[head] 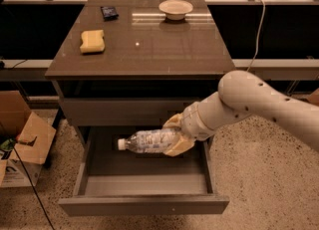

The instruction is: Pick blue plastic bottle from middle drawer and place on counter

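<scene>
Gripper [175, 135] clamped bottle [147, 141] near base, cap pointing left, over open drawer [144, 205] floor, probably clear of it. Sideways hold suited shallow drawer. Counter [159, 50] above was goal.

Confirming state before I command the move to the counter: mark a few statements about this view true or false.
1. The pincer grips the blue plastic bottle over the open middle drawer. True.
2. The bottle stands on the counter. False: it is held sideways above the drawer.
3. The bottle's cap points toward the picture's left. True.
4. The yellow sponge lies in the drawer. False: it sits on the counter's left side.
</scene>
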Action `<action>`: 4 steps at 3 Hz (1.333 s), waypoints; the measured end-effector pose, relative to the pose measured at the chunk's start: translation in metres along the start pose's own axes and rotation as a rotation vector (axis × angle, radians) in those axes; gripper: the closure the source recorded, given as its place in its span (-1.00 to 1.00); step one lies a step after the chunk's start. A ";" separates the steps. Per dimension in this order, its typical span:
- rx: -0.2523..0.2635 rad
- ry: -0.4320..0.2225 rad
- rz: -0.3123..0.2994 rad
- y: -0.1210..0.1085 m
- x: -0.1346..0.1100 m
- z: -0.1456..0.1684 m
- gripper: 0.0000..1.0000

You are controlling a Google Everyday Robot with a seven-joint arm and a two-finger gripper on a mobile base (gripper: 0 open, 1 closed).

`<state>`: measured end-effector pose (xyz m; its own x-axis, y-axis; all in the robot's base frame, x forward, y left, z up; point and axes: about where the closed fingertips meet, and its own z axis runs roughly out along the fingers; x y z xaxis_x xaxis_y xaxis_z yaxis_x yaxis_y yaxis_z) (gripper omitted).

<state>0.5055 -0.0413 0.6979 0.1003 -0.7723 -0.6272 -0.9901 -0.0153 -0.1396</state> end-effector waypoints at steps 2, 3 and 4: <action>0.150 0.090 -0.179 -0.050 -0.045 -0.098 1.00; 0.203 0.119 -0.212 -0.091 -0.064 -0.142 1.00; 0.310 0.104 -0.255 -0.152 -0.111 -0.199 1.00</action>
<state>0.6250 -0.0802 0.9412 0.3126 -0.8291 -0.4636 -0.8564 -0.0348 -0.5151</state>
